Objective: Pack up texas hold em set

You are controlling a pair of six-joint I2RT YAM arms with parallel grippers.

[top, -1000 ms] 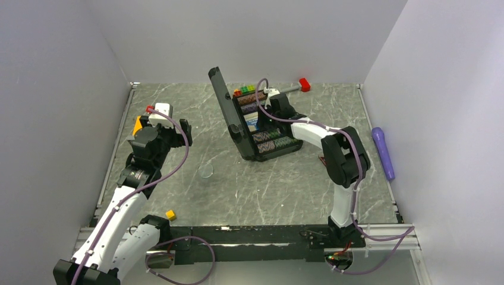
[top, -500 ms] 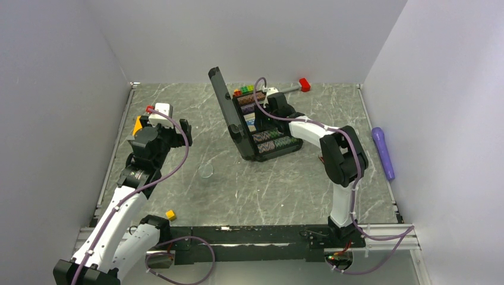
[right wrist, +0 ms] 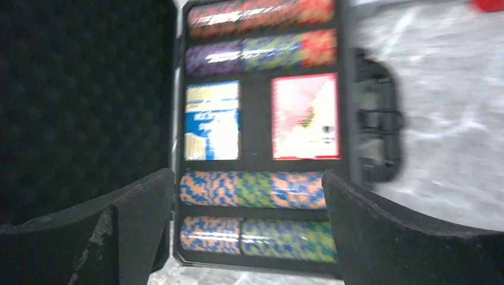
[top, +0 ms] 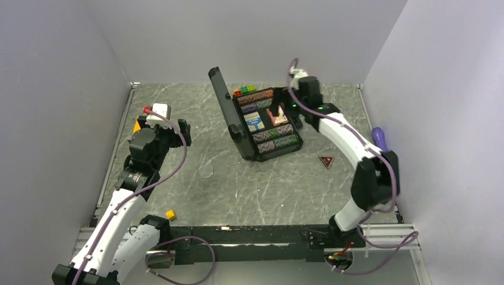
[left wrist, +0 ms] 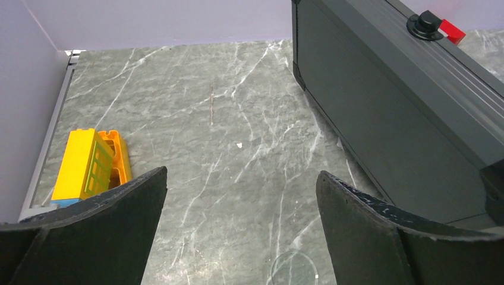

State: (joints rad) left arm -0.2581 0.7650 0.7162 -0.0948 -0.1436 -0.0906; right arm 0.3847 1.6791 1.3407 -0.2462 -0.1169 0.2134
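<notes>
Grey marble-pattern table (top: 261, 190). The black hard plastic briefcase (top: 224, 104) sits upper centre of the top view, open. Its lid stands up along the tray's left long edge, and the tray's long axis runs roughly top to bottom of the frame, leaning a little right.

Right gripper (right wrist: 248, 175): hangs over the tray, jaws spread wide, nothing between them, released. Left gripper (left wrist: 241, 175): at the left of the top view, well apart from the case, jaws likewise wide and empty. Its camera faces the lid's outer face across bare table.

Tray contents, wrist view: rows of striped poker chips (right wrist: 255, 189) above and below. The blue-white card deck (right wrist: 212, 122) and the pink card deck (right wrist: 305, 116) lie side by side in the middle slots, both seated.

Small dark triangular marker (top: 325, 161): flat on the table, outside the case, just off its lower right corner.

Judgement: the marker wants collecting next. It lies toward the lower right of the frame from the right gripper, on the right arm's side, so that arm is the nearer. The lid falls to the left arm afterwards.
</notes>
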